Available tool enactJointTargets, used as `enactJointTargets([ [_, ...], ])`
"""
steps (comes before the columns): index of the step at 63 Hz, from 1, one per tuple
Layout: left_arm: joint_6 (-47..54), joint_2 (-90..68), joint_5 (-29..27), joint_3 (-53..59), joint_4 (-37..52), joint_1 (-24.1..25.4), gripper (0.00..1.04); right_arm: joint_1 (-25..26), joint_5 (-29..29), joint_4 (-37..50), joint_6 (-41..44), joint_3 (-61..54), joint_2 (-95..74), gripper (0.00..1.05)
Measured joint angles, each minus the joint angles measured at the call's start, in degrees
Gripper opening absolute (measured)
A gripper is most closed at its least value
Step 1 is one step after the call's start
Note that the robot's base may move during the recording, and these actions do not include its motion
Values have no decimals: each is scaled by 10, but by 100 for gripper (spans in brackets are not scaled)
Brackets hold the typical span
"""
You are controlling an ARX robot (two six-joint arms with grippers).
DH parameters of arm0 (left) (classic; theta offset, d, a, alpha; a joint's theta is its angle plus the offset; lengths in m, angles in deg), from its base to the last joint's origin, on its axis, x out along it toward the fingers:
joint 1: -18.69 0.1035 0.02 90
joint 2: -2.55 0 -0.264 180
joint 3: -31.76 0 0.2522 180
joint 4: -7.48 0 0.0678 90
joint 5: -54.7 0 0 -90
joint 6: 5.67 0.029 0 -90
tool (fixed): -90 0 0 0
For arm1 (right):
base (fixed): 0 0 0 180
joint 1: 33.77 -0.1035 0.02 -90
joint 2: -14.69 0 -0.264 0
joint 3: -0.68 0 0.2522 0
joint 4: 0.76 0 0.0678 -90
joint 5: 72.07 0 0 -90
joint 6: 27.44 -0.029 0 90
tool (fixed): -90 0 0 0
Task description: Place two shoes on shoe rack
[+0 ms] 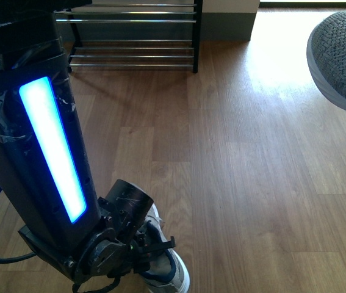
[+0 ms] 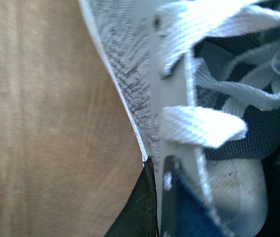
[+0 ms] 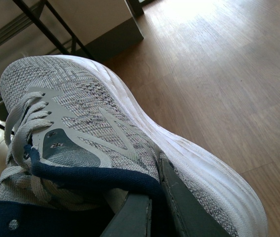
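The left shoe, grey knit with white laces and a white sole, sits low at the near edge of the floor. My left gripper is shut on its collar. In the left wrist view a dark finger presses the outer side of that shoe. The right shoe hangs in the air at the far right, toe showing. In the right wrist view my right gripper is shut on the navy collar of this shoe. The shoe rack, black frame with silver rods, stands at the far wall.
Wooden floor stretches between me and the rack. A dark grey wall base runs right of the rack, also seen behind it as a wall base. My left arm with its glowing blue strip fills the left foreground.
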Motion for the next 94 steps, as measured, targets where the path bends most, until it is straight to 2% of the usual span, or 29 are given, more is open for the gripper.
enactJointTargets([
  [14, 64, 127, -61, 106, 37, 59, 2, 0, 0, 0, 0, 0, 0, 1],
  [28, 101, 356, -108, 226, 49, 104, 2, 0, 0, 0, 0, 0, 0, 1],
  [33, 110, 454, -130, 275, 26, 121, 2, 0, 0, 0, 0, 0, 0, 1],
  [39, 118, 592, -151, 330, -34, 136, 2, 0, 0, 0, 0, 0, 0, 1],
  [44, 136, 755, -161, 367, -125, 155, 2, 0, 0, 0, 0, 0, 0, 1],
  [55, 180, 1008, -176, 374, -289, 181, 2, 0, 0, 0, 0, 0, 0, 1],
  [62, 223, 1176, -191, 372, -426, 203, 2, 0, 0, 0, 0, 0, 0, 1],
  [94, 243, 1202, -193, 370, -435, 207, 2, 0, 0, 0, 0, 0, 0, 1],
])
